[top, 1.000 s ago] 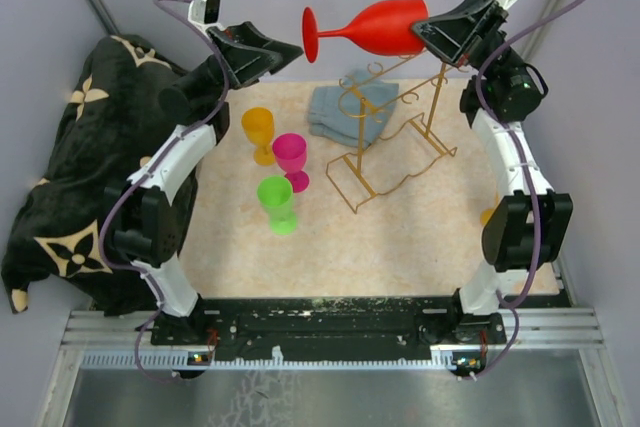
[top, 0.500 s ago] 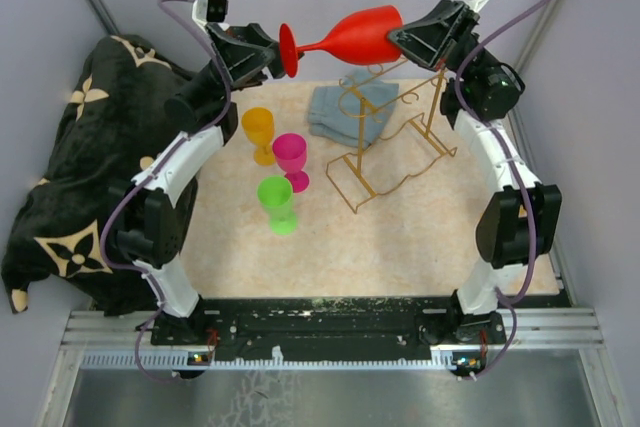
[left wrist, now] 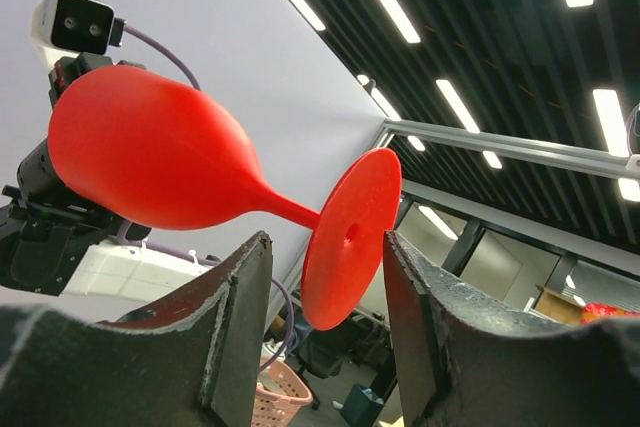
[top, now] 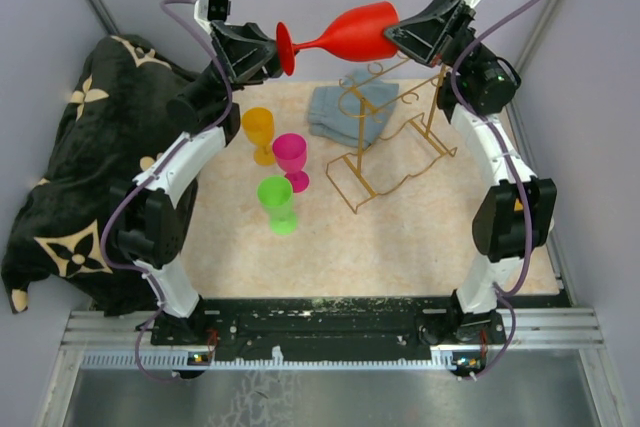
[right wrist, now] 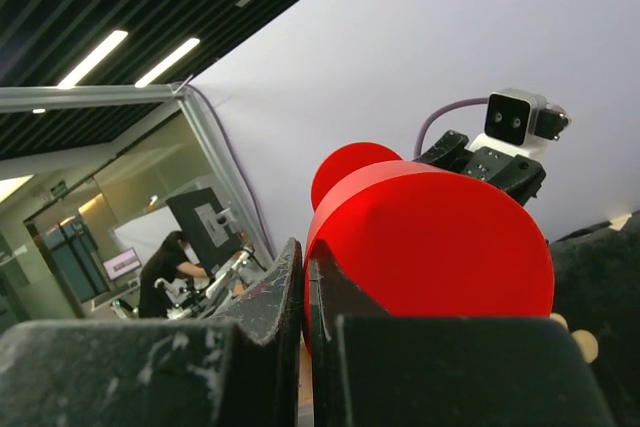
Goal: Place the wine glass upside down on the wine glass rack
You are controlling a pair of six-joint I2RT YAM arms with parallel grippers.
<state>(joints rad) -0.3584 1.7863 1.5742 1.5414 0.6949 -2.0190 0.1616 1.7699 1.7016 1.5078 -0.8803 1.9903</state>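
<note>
The red wine glass (top: 350, 32) lies on its side in the air above the far edge of the table, its foot pointing left. My right gripper (top: 402, 37) is shut on the bowl's rim, which fills the right wrist view (right wrist: 440, 237) with the wall pinched between the fingers (right wrist: 305, 267). My left gripper (top: 272, 52) is open, with the glass's round foot (left wrist: 350, 232) between its two fingers (left wrist: 240, 317) and a gap on each side. The gold wire wine glass rack (top: 385, 142) stands on the table below, empty.
An orange glass (top: 258, 127), a pink glass (top: 291, 154) and a green glass (top: 276, 197) stand left of the rack. A grey cloth (top: 335, 112) lies behind the rack. A black patterned blanket (top: 70, 167) is heaped at the table's left.
My right arm has carried the red glass to the left, so that its foot has come between the left gripper's open fingers. The left gripper has shifted slightly up.
</note>
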